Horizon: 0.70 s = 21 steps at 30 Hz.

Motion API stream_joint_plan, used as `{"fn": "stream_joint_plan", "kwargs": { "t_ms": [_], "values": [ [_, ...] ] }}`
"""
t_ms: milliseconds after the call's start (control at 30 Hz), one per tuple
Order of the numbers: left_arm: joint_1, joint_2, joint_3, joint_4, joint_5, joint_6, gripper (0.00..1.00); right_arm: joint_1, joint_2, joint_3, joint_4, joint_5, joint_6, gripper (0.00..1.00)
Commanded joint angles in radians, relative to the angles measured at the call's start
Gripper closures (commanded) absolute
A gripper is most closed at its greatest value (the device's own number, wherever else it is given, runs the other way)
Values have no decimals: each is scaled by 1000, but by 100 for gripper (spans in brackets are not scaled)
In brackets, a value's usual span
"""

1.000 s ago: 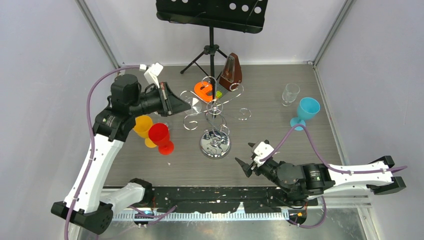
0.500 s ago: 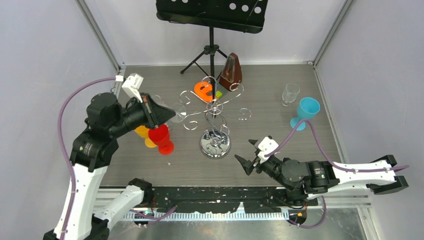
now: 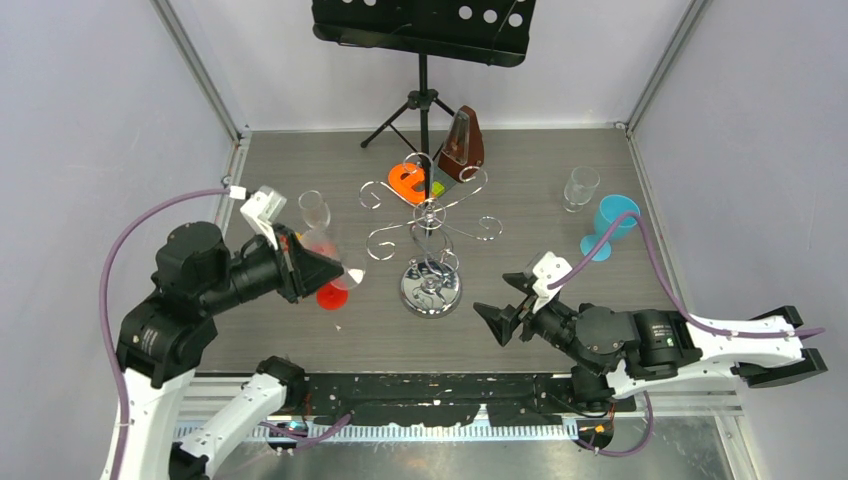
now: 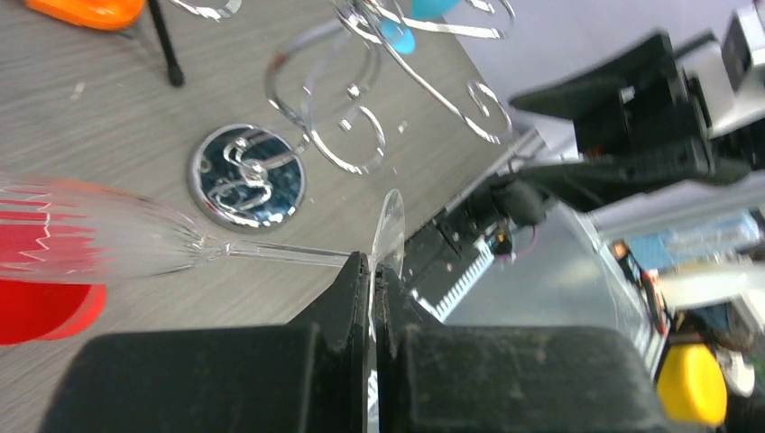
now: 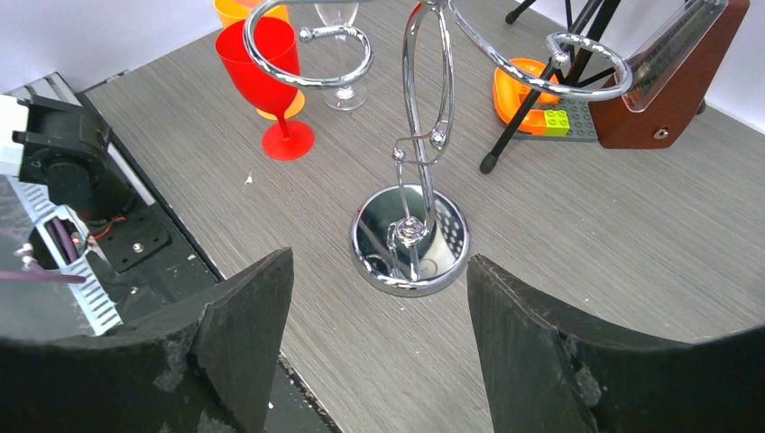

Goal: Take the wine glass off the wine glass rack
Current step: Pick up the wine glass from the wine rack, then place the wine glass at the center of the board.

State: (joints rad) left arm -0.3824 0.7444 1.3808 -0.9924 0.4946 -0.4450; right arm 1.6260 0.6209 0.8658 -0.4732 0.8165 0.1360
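The chrome wine glass rack [image 3: 429,216] stands mid-table on its round mirror base [image 5: 410,239], its curled arms bare. A clear wine glass [image 3: 322,238] hangs tilted to the left of the rack, apart from its arms. My left gripper [image 3: 340,272] is shut on the glass's foot [image 4: 390,225]. In the left wrist view the bowl [image 4: 99,239] points left and the rack's base [image 4: 246,174] lies beyond it. My right gripper [image 3: 500,320] hovers well above the table in front of the rack's base and to its right. Its jaws [image 5: 379,260] stand wide open with nothing between them.
A red goblet [image 5: 271,54] and an orange one [image 5: 244,11] stand under the left gripper. Behind the rack are a black music stand [image 3: 422,30], a brown metronome [image 3: 463,140] and an orange toy [image 3: 407,180]. A clear tumbler [image 3: 580,187] and a blue goblet [image 3: 612,222] stand at right.
My left arm has drawn back left and toward the near edge, carrying the clear glass away from the rack's arms. The right arm has shifted slightly, its jaws still open.
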Motion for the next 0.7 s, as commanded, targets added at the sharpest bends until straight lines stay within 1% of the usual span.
{"fn": "stream_joint_plan", "kwargs": {
  "t_ms": [0, 100, 300, 400, 533, 667],
  "values": [
    [-105, -47, -42, -32, 6, 42, 100, 3, 25, 67, -65, -9, 98, 23],
    [-208, -61, -78, -27, -62, 29, 100, 3, 44, 84, -91, -19, 125, 23],
    [-382, -84, -141, 11, -186, -12, 100, 3, 60, 112, -155, -39, 230, 23],
    [-488, -79, -157, 20, -258, -24, 100, 3, 58, 124, -185, -50, 282, 23],
    [-705, -38, -146, 21, -437, -58, 100, 3, 57, 136, -208, -66, 364, 24],
    [-874, 10, -130, 10, -618, -89, 100, 2, 55, 131, -215, -92, 431, 24]
  ]
}}
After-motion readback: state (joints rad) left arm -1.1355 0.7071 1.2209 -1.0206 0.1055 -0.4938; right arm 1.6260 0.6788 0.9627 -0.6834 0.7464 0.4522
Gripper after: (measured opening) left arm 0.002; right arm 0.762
